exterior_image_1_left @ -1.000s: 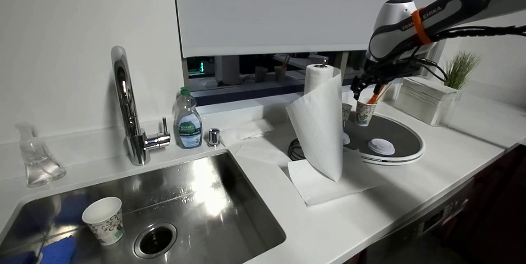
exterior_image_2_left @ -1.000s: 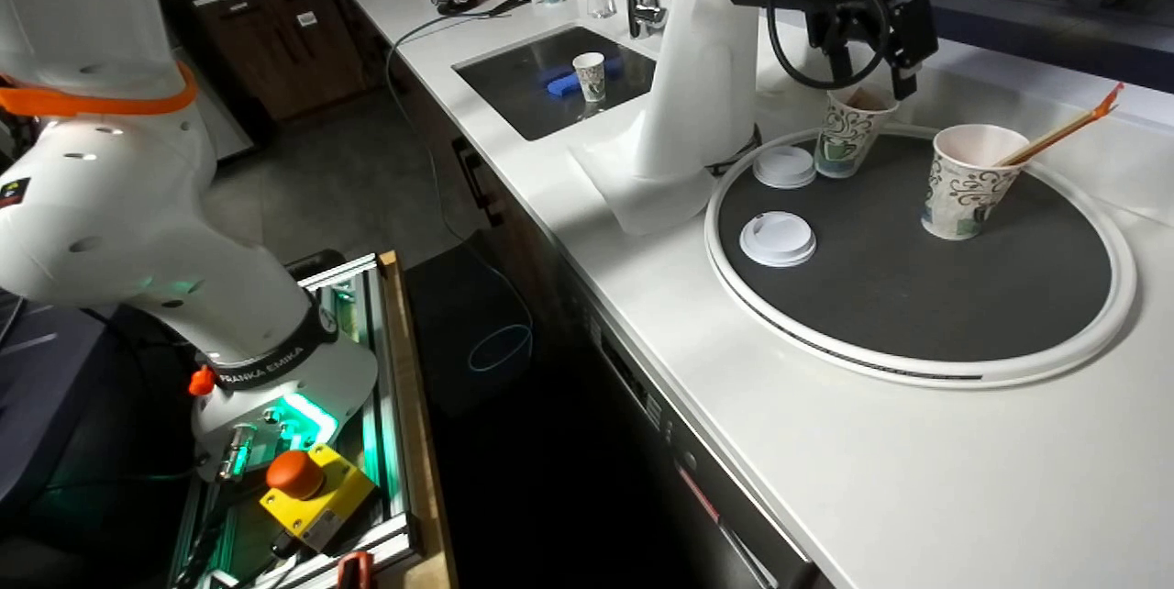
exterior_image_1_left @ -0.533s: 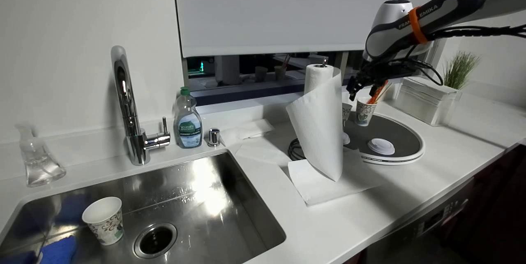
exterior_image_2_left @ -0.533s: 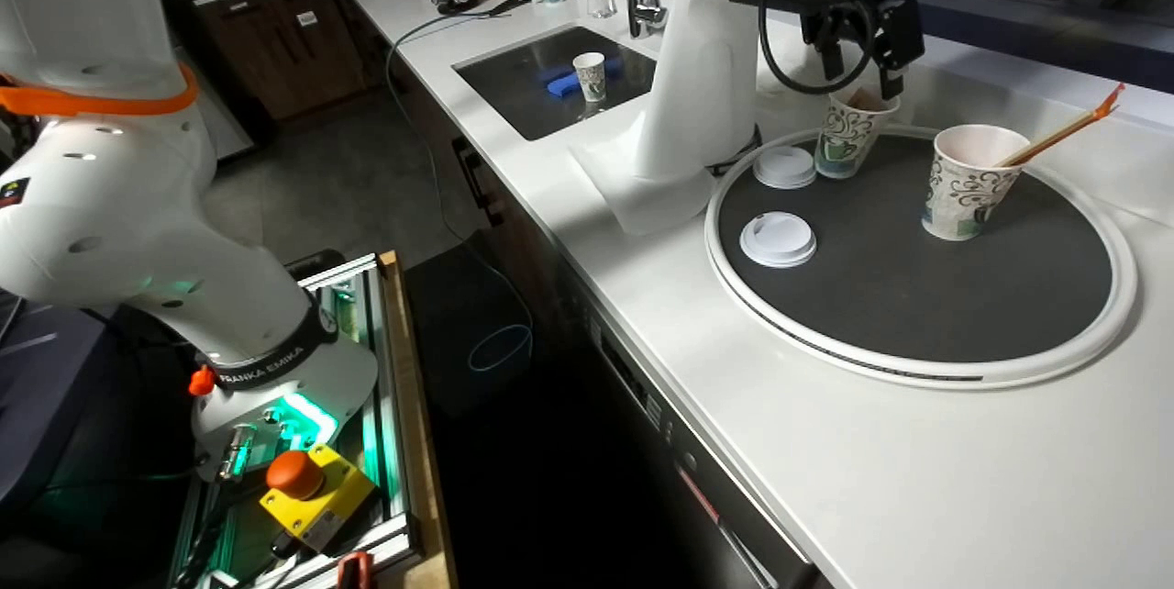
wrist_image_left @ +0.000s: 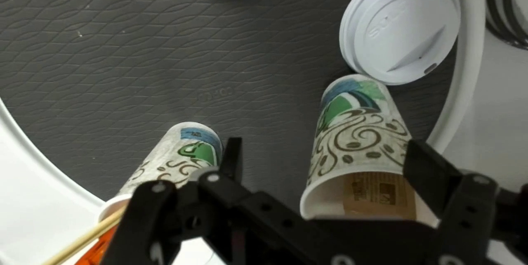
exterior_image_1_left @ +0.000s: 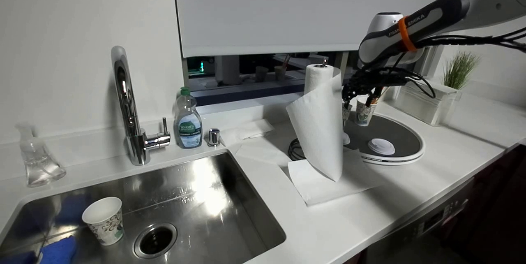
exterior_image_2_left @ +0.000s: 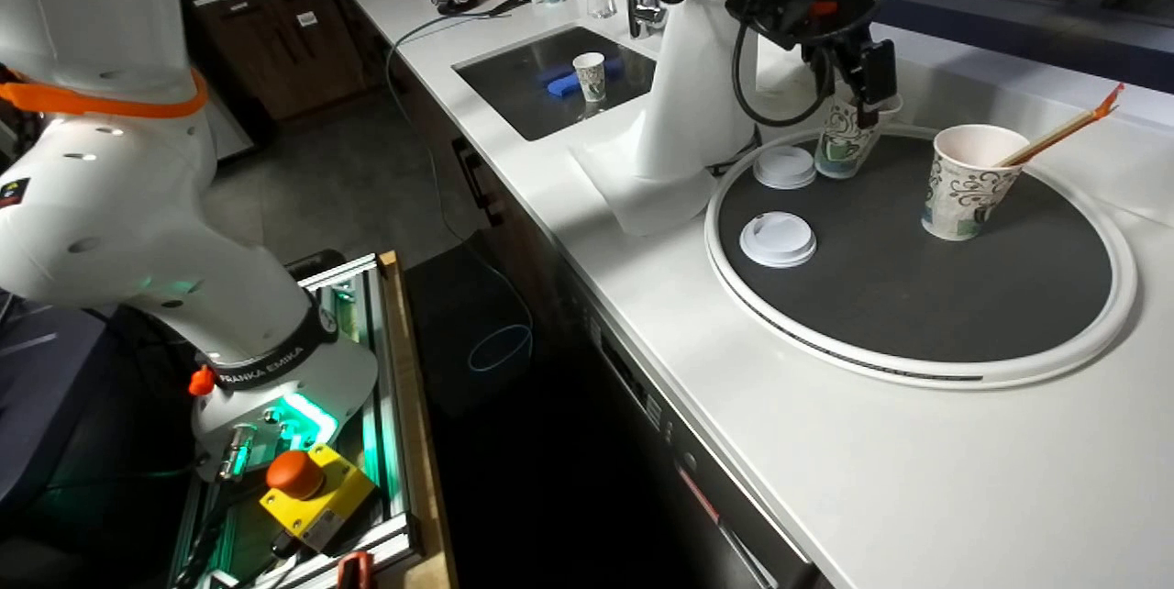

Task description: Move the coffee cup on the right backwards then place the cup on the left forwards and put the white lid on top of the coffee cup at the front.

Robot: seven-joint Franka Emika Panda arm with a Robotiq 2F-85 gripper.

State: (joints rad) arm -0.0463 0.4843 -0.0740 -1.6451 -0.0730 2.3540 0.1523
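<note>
Claw [wrist_image_left: 325, 155] released, fingers [wrist_image_left: 427, 170] spread wide; in wrist view packet cup [wrist_image_left: 359, 137] shows between them, cannot tell if touching. Brown packet [wrist_image_left: 379, 195] inside packet cup. Clock on round dark plate [exterior_image_2_left: 917, 314], exterior view: packet cup stands at eleven, far white lid [exterior_image_2_left: 784, 167] just beside it at ten, near white lid [exterior_image_2_left: 778, 238] at nine, stick cup [exterior_image_2_left: 963, 194] near centre towards one, wooden stick [exterior_image_2_left: 1055, 138] leaning out towards two. Sink cup [exterior_image_1_left: 106, 223] stands in steel sink [exterior_image_1_left: 197, 198], well apart.

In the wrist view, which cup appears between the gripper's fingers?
The cup with a brown packet inside, beside a white lid; the other cup, with a wooden stick, falls outside.
</note>
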